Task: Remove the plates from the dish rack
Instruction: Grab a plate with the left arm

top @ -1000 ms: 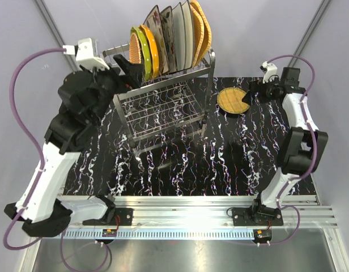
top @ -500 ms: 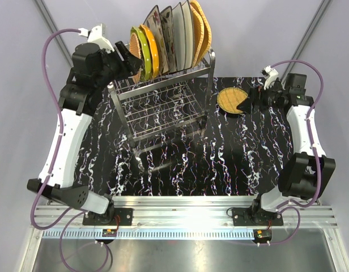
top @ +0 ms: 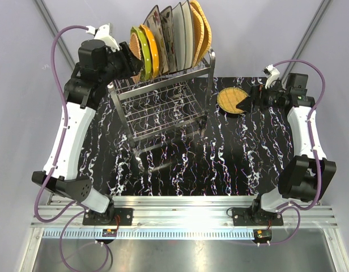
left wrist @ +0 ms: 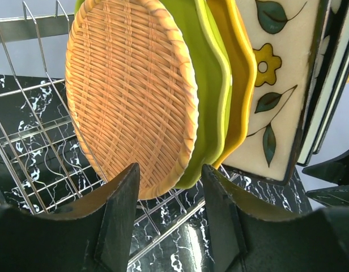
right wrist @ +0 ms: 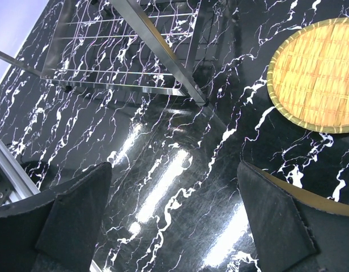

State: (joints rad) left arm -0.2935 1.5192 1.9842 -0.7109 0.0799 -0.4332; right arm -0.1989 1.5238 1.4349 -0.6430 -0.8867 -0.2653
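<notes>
The steel dish rack (top: 163,110) stands at the back left of the table. Its top row holds a small woven plate (top: 133,51), a lime-green one (top: 141,45), an orange one (top: 151,50), square floral and white ones (top: 163,31) and large woven ones (top: 202,28). My left gripper (top: 128,61) is half closed just short of the small woven plate (left wrist: 129,96), its fingers level with the lower rim, with the lime-green plate (left wrist: 211,107) behind. One round woven plate (top: 232,100) lies flat on the table. My right gripper (top: 249,102) is open and empty beside it.
The table is black marble with white veins (top: 220,164). In the right wrist view the rack's leg and lower shelf (right wrist: 163,56) lie at the upper left and the flat woven plate (right wrist: 316,79) at the upper right. Aluminium rails (top: 186,207) run along the near edge.
My left arm has lowered and swung its gripper to the rack's top left end, facing the small woven plate. My right arm has stretched out, its gripper still beside the flat plate.
</notes>
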